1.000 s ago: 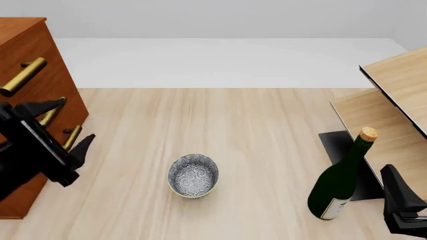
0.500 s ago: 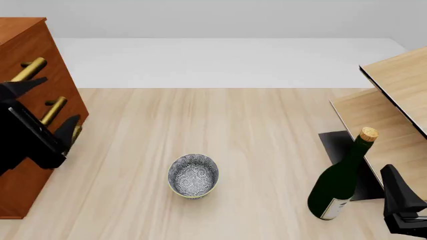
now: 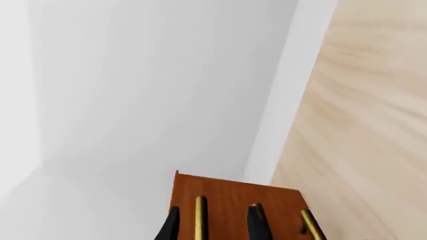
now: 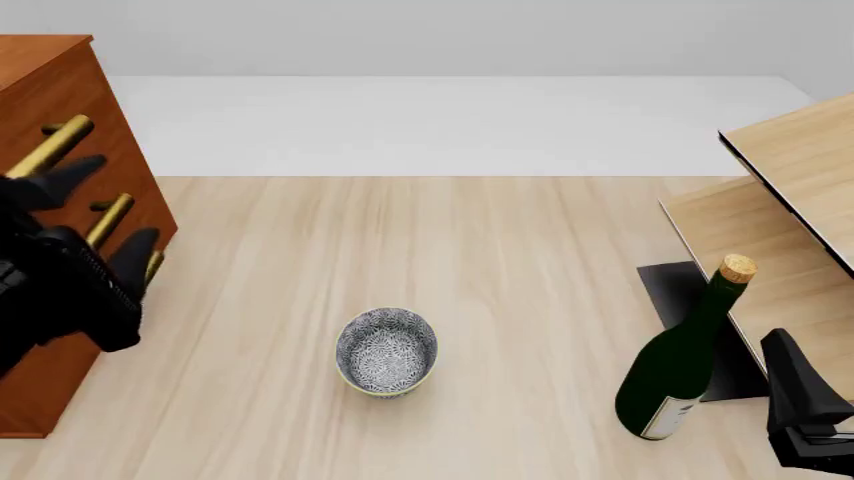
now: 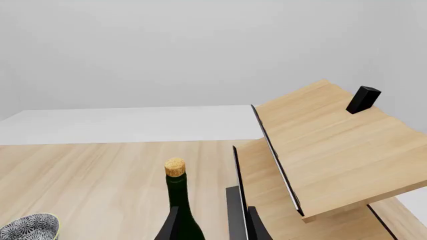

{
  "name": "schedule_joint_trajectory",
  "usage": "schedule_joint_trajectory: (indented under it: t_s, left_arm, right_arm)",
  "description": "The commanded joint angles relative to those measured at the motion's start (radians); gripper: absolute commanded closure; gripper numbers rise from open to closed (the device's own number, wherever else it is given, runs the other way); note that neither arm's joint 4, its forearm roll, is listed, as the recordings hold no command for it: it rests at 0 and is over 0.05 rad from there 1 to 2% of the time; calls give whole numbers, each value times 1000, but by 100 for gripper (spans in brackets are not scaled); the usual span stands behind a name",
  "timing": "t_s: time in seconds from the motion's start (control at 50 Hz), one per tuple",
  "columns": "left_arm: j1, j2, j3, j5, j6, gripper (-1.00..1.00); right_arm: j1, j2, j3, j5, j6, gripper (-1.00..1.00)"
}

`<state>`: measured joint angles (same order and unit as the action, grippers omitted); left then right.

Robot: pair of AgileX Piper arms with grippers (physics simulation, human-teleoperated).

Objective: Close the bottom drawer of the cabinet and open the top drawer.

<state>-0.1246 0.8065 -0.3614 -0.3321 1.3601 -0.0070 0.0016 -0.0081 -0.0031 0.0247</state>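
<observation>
Here, the cabinet (image 4: 54, 90) stands on a pale wooden table (image 4: 534, 260).

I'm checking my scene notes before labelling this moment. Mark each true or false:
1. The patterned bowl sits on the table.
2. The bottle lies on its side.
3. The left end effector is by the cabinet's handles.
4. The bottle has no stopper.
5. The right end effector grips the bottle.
1. True: the patterned bowl rests on the table.
2. False: the bottle stands, leaning a little.
3. True: the left end effector straddles a brass handle on the cabinet.
4. False: a cork closes it.
5. False: the right end effector sits beside the bottle, apart from it.
</observation>
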Motion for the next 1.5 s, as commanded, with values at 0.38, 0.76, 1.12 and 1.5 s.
schedule_joint_trajectory:
  t_s: [0.38, 0.76, 1.12, 1.5]
  left_arm:
    - [26, 144, 53, -216, 170, -100]
    - [110, 136, 13, -184, 180, -100]
    - [171, 222, 0, -221, 164, -100]
    - [225, 268, -5, -256, 173, -100]
  right_arm:
    - [0, 0, 0, 1, 1, -100]
    - [0, 0, 0, 0, 0, -100]
    - [0, 0, 0, 0, 0, -100]
    - [0, 0, 0, 0, 0, -100]
